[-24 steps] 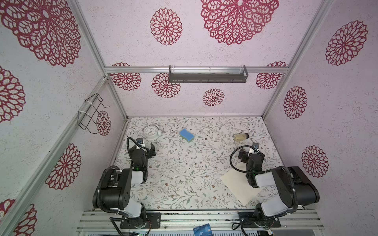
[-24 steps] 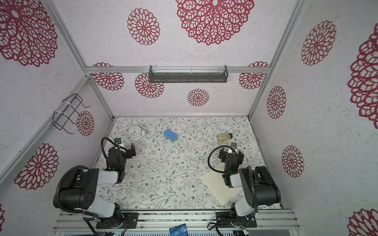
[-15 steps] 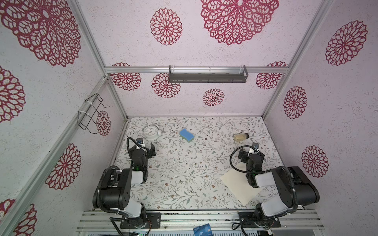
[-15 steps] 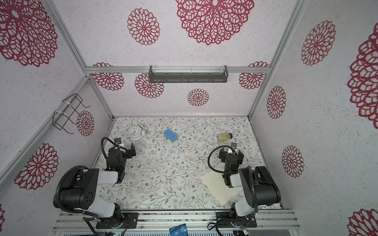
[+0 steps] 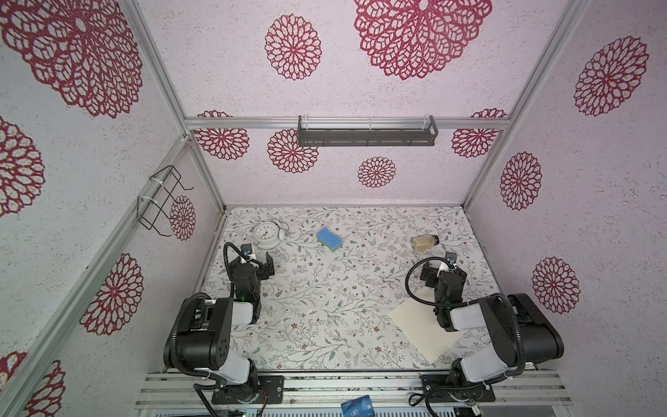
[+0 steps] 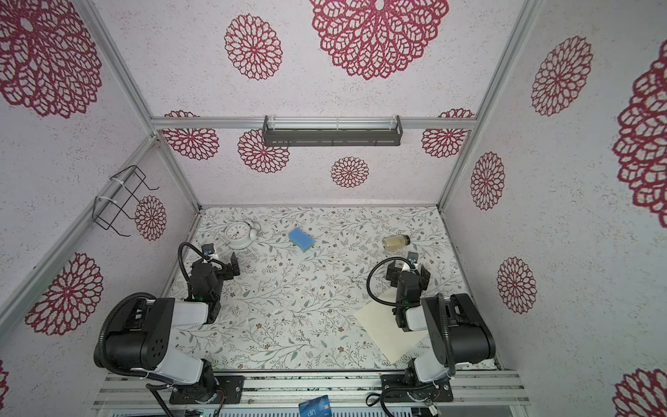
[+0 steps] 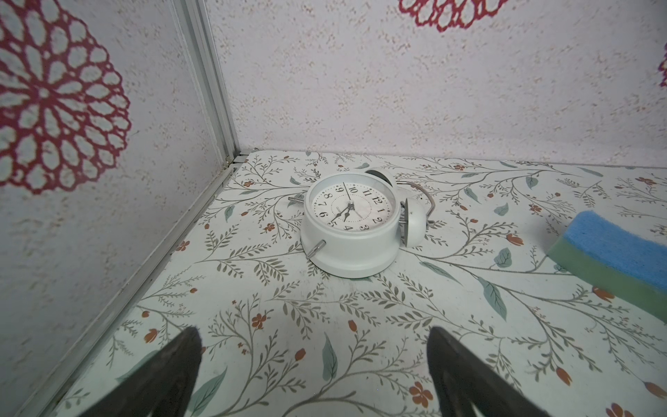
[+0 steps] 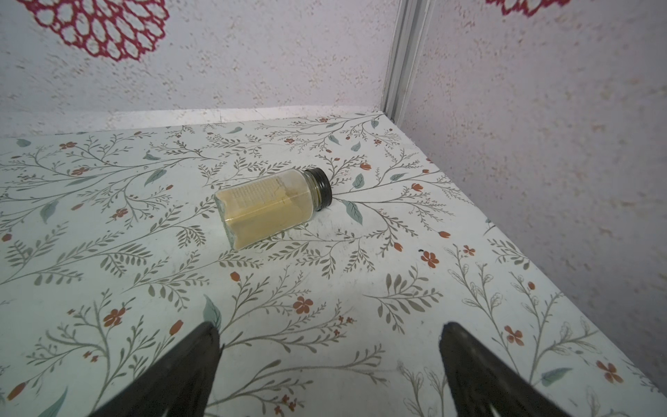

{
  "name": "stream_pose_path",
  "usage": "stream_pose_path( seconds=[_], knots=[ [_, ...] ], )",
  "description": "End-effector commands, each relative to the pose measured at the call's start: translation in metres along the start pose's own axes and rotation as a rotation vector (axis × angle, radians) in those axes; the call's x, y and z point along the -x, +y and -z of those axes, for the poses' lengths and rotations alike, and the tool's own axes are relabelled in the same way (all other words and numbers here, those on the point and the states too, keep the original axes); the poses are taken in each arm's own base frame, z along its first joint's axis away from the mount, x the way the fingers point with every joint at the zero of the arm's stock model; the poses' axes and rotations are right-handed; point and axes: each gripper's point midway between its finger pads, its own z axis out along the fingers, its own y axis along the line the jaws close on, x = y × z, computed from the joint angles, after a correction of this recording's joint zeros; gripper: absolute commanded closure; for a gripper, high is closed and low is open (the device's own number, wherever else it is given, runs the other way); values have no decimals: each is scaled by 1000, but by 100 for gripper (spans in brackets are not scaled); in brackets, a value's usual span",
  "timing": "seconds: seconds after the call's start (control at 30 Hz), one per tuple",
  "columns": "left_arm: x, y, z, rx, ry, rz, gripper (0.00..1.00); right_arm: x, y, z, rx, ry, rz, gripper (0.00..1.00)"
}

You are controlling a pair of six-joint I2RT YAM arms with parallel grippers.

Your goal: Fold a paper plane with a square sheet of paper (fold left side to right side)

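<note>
Floral tabletop (image 5: 325,289): blank paper (image 5: 420,326), numbered clock (image 7: 348,231); in front of the tabletop, blue "VIP" card (image 5: 356,407)

Plain cream square sheet of paper (image 5: 420,328) lying lower right in both top views, blue-and-green sponge (image 5: 329,239) upper centre, white clock (image 5: 266,234), jar (image 5: 424,242) showing yellow powder, black lid (image 8: 322,187), table (image 5: 325,289) wearing leaf-and-flower print, walls (image 5: 361,90) carrying crimson rosettes

We read the hour numerals up to 12 on the alarm clock (image 7: 352,231). We read "VIP" on the blue card (image 5: 356,409). The print on the jar (image 8: 269,205) is too small for us.
</note>
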Motion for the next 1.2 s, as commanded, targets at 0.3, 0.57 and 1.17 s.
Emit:
stream_pose_path(
  seconds=[0.3,0.57,1.17],
  knots=[
    [22,-2,5,-12,-21,4,1,46,-15,15,-56,-73,-53,2],
    [73,0,23,-6,56,118,1,66,-28,42,-122,155,-372,2],
    [52,-115,100,-250,339,275,1,-101,20,148,180,864,-405,24]
  ],
)
